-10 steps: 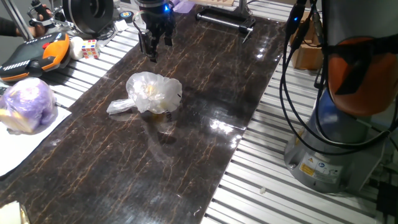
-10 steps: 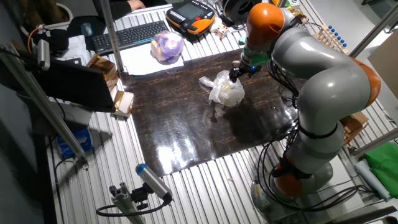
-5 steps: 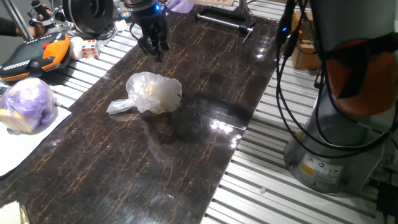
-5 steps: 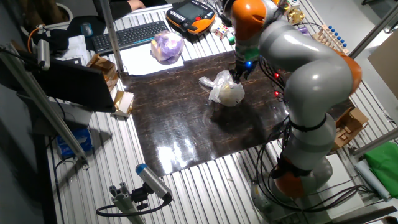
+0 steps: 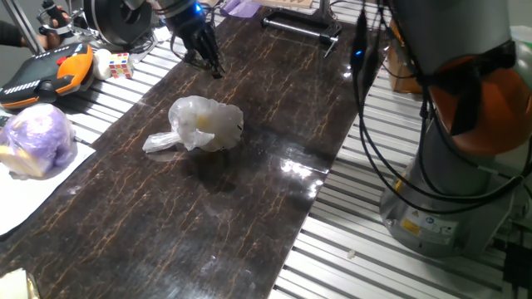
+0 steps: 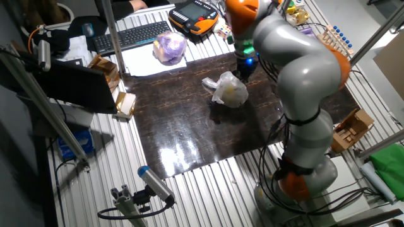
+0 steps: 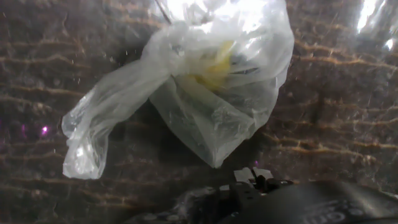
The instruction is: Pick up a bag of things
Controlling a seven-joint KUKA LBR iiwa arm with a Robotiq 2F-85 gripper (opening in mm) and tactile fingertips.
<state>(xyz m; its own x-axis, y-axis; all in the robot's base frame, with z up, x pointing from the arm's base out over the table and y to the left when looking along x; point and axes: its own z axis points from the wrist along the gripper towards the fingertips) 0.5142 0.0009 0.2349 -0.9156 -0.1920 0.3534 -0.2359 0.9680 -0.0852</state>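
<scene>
Fixed views, items by size.

Arm (image 6: 297, 69): grey and orange, fills the right of both fixed views, bent over the tabletop's far side, apparently to bring the hand above the bag.

Dark marbled tabletop (image 5: 249, 216): runs diagonally through the frame centre; a bare, flat surface, so the bag is reachable from all sides.

Purple-tinted bundle (image 5: 37, 139): left edge, on white paper (image 5: 25, 195), well apart from the work; not the target.

Orange-and-black pendant (image 5: 46, 73): upper left, parked off the mat.

Bag of things (image 5: 204, 124): centre-left on the tabletop, lying loose and untouched; twisted tail (image 7: 102, 118) points to frame left, yellowish contents bunched in the body.

Gripper (image 5: 202, 56): upper centre, off the surface, near the bag but clear of it. Whether its fingers are spread or together cannot be told. Judged: approach stage, grasp not yet made.
</scene>
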